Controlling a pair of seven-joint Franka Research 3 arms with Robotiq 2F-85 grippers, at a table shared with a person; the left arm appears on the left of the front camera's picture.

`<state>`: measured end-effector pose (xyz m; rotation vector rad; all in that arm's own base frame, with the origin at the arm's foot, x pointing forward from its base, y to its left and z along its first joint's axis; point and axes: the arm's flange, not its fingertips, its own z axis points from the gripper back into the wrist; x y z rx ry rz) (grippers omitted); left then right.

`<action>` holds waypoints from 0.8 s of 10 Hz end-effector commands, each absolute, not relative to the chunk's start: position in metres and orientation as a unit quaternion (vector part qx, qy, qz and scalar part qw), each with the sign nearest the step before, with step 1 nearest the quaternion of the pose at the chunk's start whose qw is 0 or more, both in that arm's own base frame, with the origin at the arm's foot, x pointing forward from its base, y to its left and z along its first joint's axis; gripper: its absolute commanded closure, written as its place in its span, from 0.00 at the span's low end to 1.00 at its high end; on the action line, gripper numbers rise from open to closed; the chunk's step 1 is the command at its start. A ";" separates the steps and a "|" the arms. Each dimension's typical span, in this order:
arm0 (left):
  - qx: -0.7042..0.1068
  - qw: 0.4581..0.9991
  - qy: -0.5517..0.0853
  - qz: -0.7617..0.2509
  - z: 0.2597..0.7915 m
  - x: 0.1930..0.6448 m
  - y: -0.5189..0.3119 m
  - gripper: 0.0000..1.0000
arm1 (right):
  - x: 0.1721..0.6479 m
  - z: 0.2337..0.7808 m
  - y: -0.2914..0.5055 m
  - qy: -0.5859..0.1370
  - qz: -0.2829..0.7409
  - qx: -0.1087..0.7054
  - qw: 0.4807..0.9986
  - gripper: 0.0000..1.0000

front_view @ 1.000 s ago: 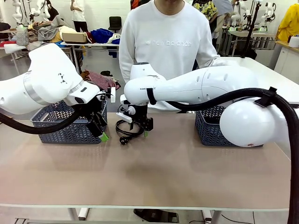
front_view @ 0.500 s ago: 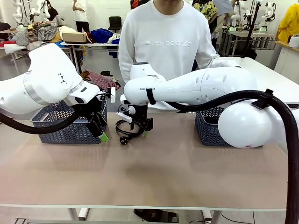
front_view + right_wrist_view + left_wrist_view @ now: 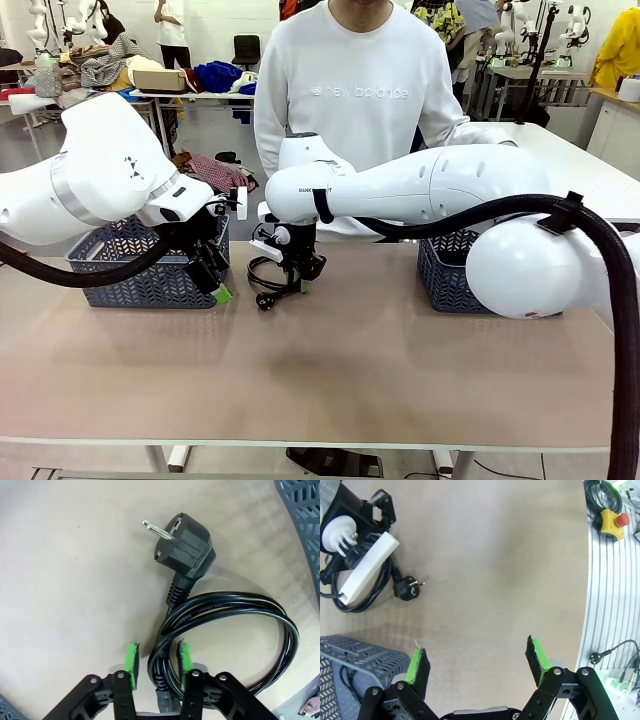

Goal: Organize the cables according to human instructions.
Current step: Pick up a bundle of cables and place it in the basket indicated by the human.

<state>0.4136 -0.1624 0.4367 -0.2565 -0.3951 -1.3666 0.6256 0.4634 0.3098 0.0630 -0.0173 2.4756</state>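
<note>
Between the right gripper's (image 3: 155,664) narrowing jaws runs the cable's (image 3: 225,615) strands, plug (image 3: 184,545) pointing to the near side. Whether they grip yet, one cannot tell. Left gripper (image 3: 477,660), released, hovers near the left basket (image 3: 140,262) over the counter (image 3: 320,370).

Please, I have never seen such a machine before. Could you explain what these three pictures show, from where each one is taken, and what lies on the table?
Two white robot arms work at a beige table, and a person in a white sweater stands across it. The front picture looks over the table from the robot's side. The other two come from cameras on the wrists, looking along each hand's fingers.

A coiled black power cable with a chunky plug lies on the table, between two grey plastic baskets. The right hand has its green-padded fingers on either side of the cable strands, partly closed around them; whether they grip yet is unclear. The left hand is open and holds nothing.
</note>
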 end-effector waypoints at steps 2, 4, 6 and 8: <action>-0.119 0.753 -0.186 -0.619 0.437 0.413 -0.161 0.00 | 0.636 0.314 0.475 0.004 0.941 0.019 0.338 0.83; -0.119 0.753 -0.186 -0.619 0.437 0.413 -0.161 0.00 | 0.636 0.316 0.476 0.003 0.940 0.021 0.339 1.00; -0.119 0.753 -0.186 -0.619 0.437 0.413 -0.161 0.00 | 0.636 0.316 0.476 0.005 0.939 0.024 0.342 1.00; -0.119 0.753 -0.186 -0.619 0.437 0.413 -0.161 0.00 | 0.636 0.317 0.476 0.001 0.938 0.028 0.346 1.00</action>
